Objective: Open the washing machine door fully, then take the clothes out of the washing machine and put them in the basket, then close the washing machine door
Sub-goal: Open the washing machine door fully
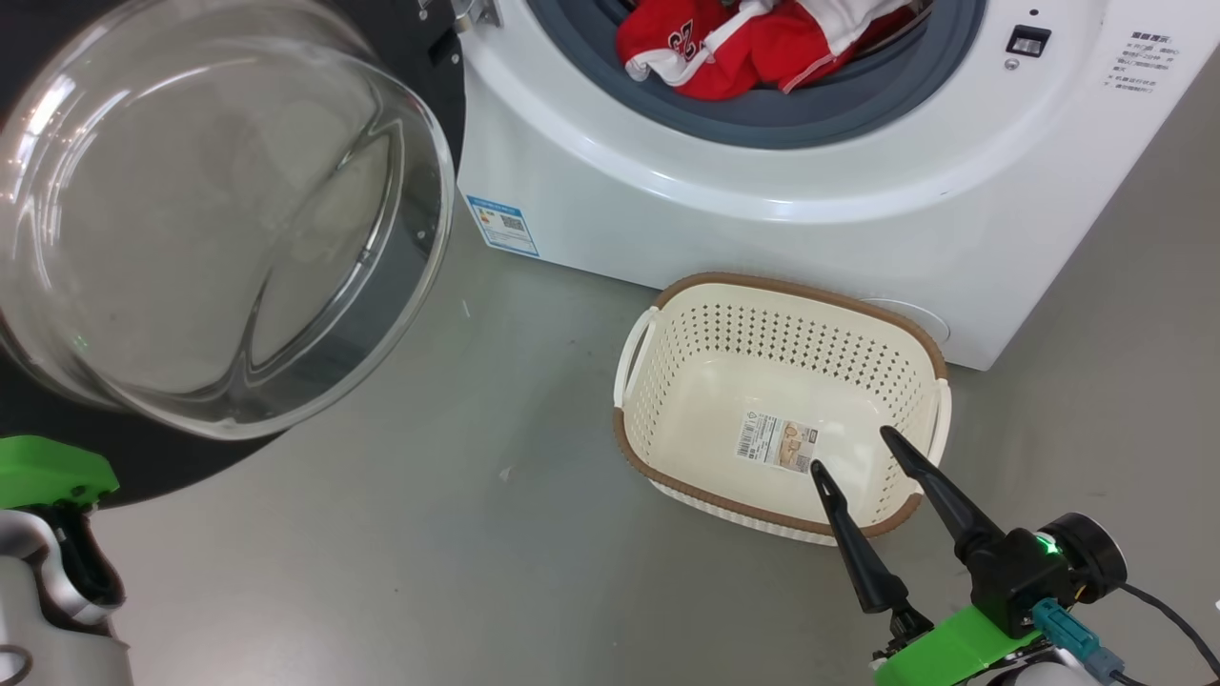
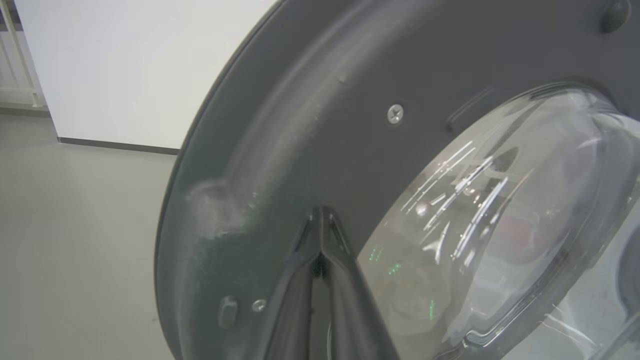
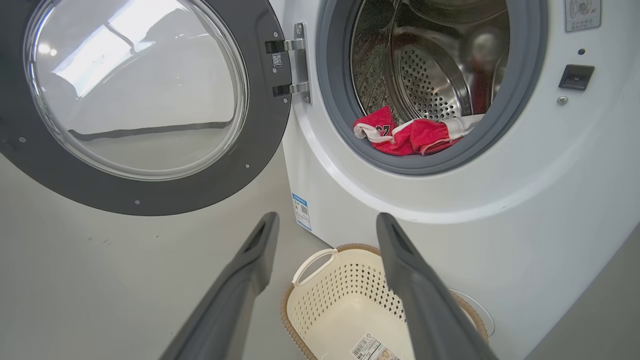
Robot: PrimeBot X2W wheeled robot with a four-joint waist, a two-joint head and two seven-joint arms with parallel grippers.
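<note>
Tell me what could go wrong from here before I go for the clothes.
1. The shut left jaws seem pressed on the washing machine door rim; a harder push may skid them onto its glass.
2. The clothes drape over the grey seal; the open right jaws might pinch the rubber too.

The head camera looked steeply down on the basket [image 1: 791, 291] and the washing machine [image 1: 762, 224] beyond. The left wrist camera sat close against the inner side of the washing machine door [image 2: 350, 75]. The right wrist camera faced the machine from low and farther back, sharing door and basket with the head view.
</note>
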